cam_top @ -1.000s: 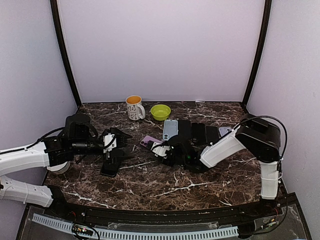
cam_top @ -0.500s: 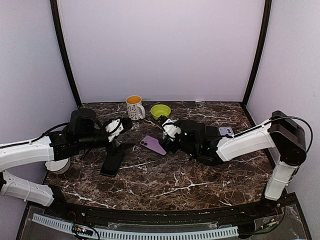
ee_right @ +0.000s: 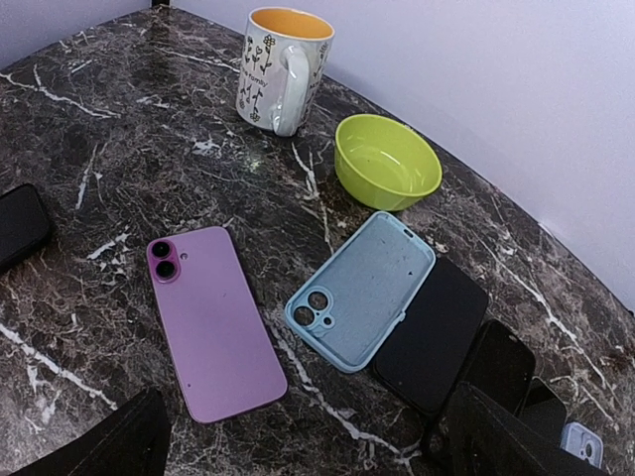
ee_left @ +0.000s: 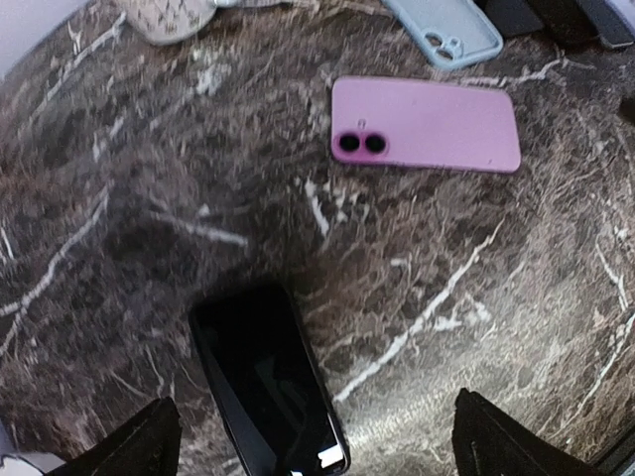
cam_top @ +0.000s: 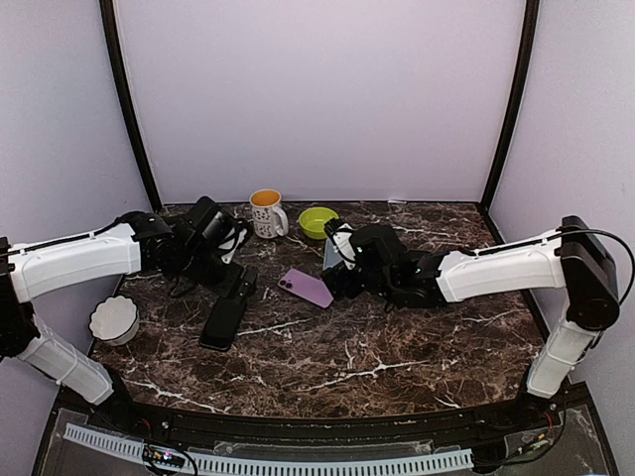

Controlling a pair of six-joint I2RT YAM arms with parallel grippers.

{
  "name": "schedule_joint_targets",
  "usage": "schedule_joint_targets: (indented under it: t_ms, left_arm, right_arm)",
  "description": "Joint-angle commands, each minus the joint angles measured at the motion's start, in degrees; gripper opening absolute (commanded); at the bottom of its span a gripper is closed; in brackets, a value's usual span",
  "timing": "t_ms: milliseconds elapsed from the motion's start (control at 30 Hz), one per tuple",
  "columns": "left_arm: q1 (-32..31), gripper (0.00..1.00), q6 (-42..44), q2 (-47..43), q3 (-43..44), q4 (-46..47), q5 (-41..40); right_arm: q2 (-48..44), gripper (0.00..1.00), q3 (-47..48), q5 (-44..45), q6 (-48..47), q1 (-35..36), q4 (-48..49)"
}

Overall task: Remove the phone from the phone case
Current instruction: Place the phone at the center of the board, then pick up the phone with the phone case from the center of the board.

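Lettering: mug, white with drawn flowers and a line of script too small to read; orange-yellow inside.
Containers: green bowl, round and glossy, just beside the mug; white bowl, scalloped rim, near the left arm.
Phone: purple phone, matte back up with twin lenses, flat on the veined marble table, touching no case.
Cases: light-blue case, flat, its edge against dark slabs.
Black piece: glossy, round-cornered; case or handset cannot be told.
Left gripper: spread wide, holding nothing, above the black piece.
Right gripper: spread wide, holding nothing, near the purple phone.
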Motion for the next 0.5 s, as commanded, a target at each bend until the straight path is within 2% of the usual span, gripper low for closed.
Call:
schedule_joint_targets:
  t_ms: [0,167,467]
  left_arm:
    - [1.45,0.99,-11.16,-0.59,-3.66,-9.13,2.50]
    - [4.77,0.99,-11.69,1.12,-7.52,-7.85,5.80]
    - [8.57,0.99,-13.80,6.07,-9.50,-5.52,11.32]
  right_arm:
    - [-0.81,0.99,3.48,-1.70,4.33,-0.59,-7.25]
    - [-2.70,0.99,1.39,-2.96,5.39,-0.68,-7.39]
    - [-3.27,0.99,-0.20,-2.75,6.30,-0.68,-7.21]
